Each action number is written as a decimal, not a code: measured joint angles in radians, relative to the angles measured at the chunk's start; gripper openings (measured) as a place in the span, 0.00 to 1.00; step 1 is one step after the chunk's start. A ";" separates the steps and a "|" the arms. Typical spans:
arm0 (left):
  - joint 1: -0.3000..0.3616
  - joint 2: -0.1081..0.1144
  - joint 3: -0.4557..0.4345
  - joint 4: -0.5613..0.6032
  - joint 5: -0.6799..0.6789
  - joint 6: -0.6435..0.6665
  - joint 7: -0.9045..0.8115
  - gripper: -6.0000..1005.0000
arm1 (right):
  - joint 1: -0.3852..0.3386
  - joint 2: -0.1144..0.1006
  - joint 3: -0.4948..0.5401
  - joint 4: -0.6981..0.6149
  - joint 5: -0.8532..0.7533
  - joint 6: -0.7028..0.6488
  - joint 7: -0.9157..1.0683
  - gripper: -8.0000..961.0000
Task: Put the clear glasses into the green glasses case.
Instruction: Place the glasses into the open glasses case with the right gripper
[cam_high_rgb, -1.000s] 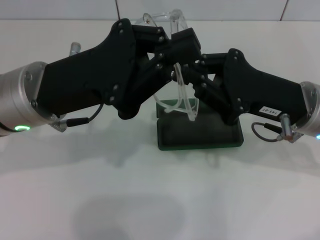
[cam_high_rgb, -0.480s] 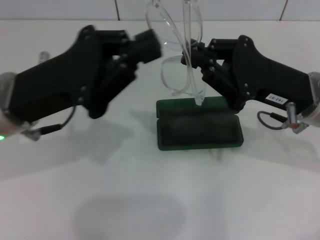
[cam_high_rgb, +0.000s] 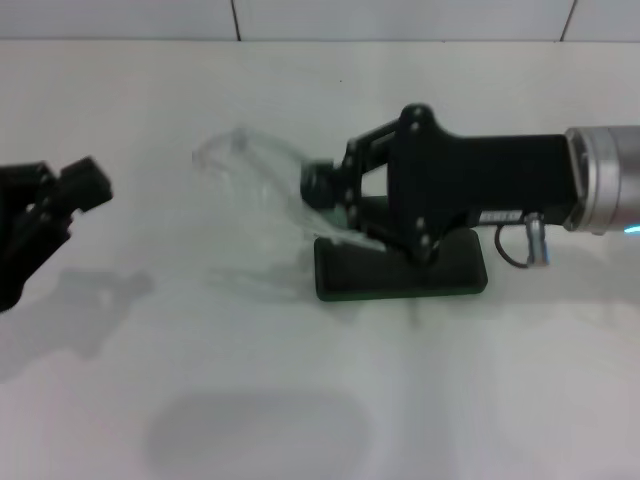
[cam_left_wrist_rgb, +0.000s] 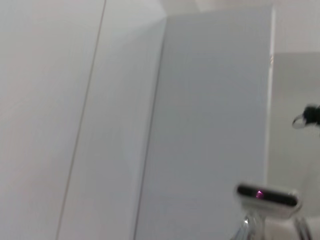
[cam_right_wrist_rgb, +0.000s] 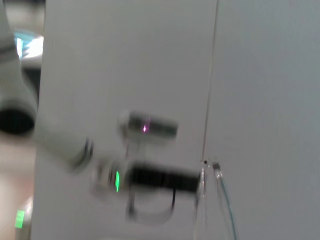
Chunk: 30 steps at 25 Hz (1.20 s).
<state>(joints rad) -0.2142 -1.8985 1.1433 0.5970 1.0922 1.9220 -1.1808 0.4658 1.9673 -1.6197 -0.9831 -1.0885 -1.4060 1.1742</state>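
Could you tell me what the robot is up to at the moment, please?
The right gripper is holding the clear glasses out to the left of the green glasses case, which lies on the white table. The glasses are in the air, not yet in the case. The left gripper is at the left edge of the head view, off to the side and holding nothing.

The right gripper holds the clear glasses above the green glasses case.

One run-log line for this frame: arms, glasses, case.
right gripper: holds clear glasses, left of and above green glasses case | left gripper: off at left edge, empty | case: open on table, glasses not in
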 joint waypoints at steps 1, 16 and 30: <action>0.010 0.003 -0.025 0.003 0.029 0.006 0.000 0.05 | -0.019 0.008 0.023 -0.092 -0.112 0.026 0.078 0.08; 0.032 -0.012 -0.145 0.009 0.163 0.028 0.047 0.05 | 0.051 0.054 0.001 -0.838 -1.113 -0.062 0.992 0.09; -0.015 -0.023 -0.146 -0.020 0.161 0.023 0.026 0.05 | 0.192 0.059 -0.182 -0.728 -1.392 -0.078 1.120 0.09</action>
<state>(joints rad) -0.2295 -1.9210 0.9971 0.5771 1.2530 1.9450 -1.1546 0.6581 2.0259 -1.8013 -1.7110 -2.4806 -1.4838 2.2940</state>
